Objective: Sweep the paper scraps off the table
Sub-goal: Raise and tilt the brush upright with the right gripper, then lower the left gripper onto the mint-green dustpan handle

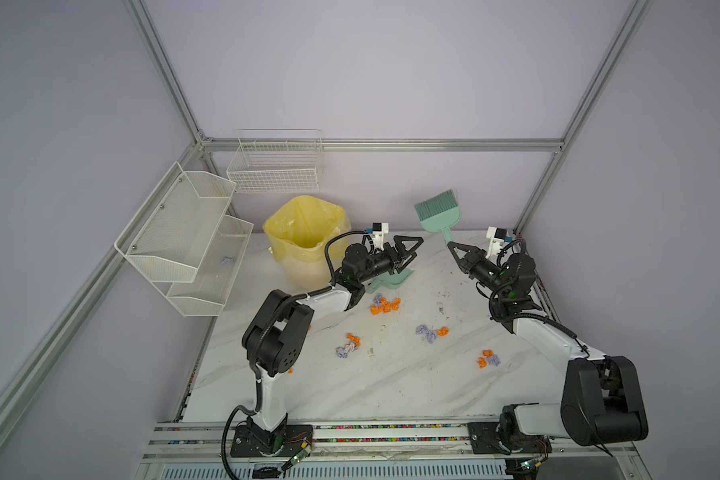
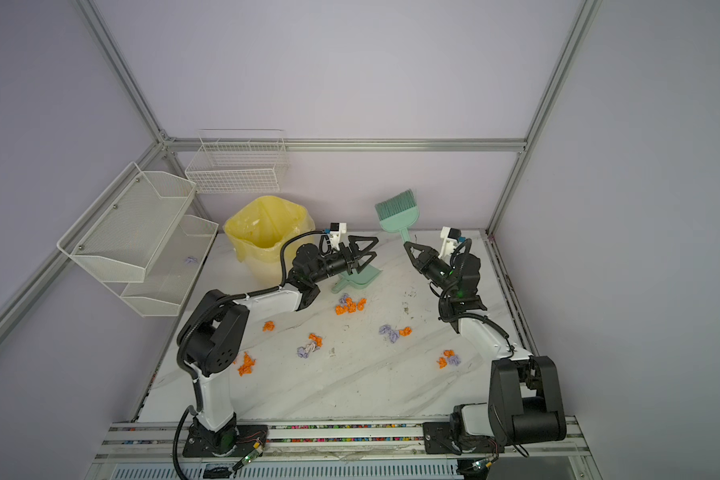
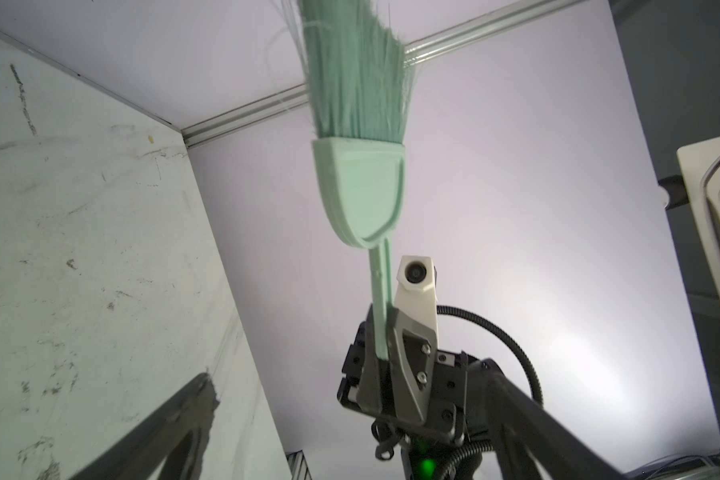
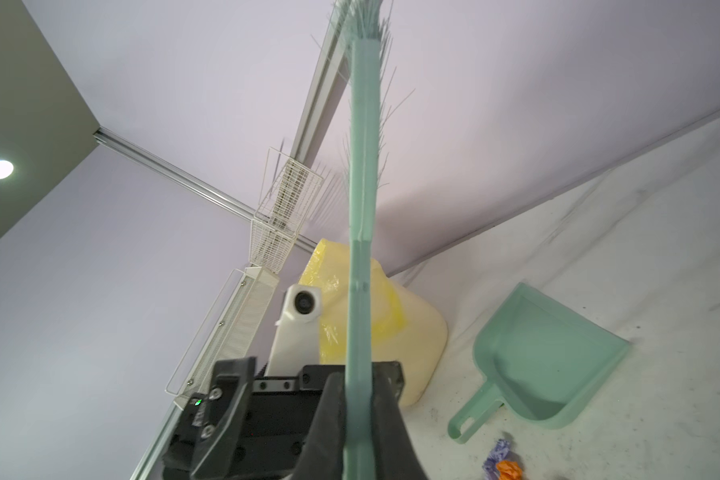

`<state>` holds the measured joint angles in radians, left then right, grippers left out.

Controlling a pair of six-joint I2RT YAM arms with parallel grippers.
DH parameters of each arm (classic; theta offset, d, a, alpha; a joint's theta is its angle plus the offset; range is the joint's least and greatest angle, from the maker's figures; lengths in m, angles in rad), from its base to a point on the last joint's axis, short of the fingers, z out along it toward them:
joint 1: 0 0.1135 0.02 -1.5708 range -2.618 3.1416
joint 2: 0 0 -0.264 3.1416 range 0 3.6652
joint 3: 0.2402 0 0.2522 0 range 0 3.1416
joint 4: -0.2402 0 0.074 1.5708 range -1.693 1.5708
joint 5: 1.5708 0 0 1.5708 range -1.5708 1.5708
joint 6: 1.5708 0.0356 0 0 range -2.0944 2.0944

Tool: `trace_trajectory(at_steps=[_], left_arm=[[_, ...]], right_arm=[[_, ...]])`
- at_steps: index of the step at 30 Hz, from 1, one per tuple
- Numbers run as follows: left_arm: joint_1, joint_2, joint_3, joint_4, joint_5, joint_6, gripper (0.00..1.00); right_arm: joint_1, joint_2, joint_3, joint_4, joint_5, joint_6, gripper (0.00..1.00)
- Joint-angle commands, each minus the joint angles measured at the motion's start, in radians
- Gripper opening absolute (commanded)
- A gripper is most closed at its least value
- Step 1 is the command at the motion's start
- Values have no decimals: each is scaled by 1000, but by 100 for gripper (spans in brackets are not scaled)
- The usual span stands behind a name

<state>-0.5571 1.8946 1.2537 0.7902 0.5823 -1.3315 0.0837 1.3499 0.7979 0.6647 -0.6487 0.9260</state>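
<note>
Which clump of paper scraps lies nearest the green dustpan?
The mostly orange clump with one lavender wad, right beside the dustpan. The other clumps lie farther out across the table, toward its front edge.

Mint dustpan [image 4: 549, 353] flat beside yellow-lined bin [image 1: 304, 272]; mint brush [image 1: 439, 212] aloft, bristles up; mesh shelves [image 1: 175, 224] on wall.

Both top views overlook the white marble-patterned surface [image 1: 391, 386] from high six o'clock; the close wrist cameras face each other.
</note>
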Motion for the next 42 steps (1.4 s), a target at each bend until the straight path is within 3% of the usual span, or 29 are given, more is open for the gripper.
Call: trace_trajectory(at_steps=[1,7,12,16,33,42], left_arm=[[6,-135,-48,-297,53,260,100],[5,-247,50,-961,-111,749,100],[6,-198,151,-1264,-282,1018,100],[6,-107,262,-1412,-409,1140,100],[22,42,420,-1544,-685,1270,82],[58,88,469,-1582,-691,1297,76]], right_arm=[[-22,-32,65,-219,-24,-123,0],[-35,-61,123,-427,37,-259,0],[-36,-69,132,-515,82,-305,0],[-36,-79,111,-528,85,-309,0],[-38,-135,91,-627,129,-360,0],[-38,-92,72,-613,90,-397,0]])
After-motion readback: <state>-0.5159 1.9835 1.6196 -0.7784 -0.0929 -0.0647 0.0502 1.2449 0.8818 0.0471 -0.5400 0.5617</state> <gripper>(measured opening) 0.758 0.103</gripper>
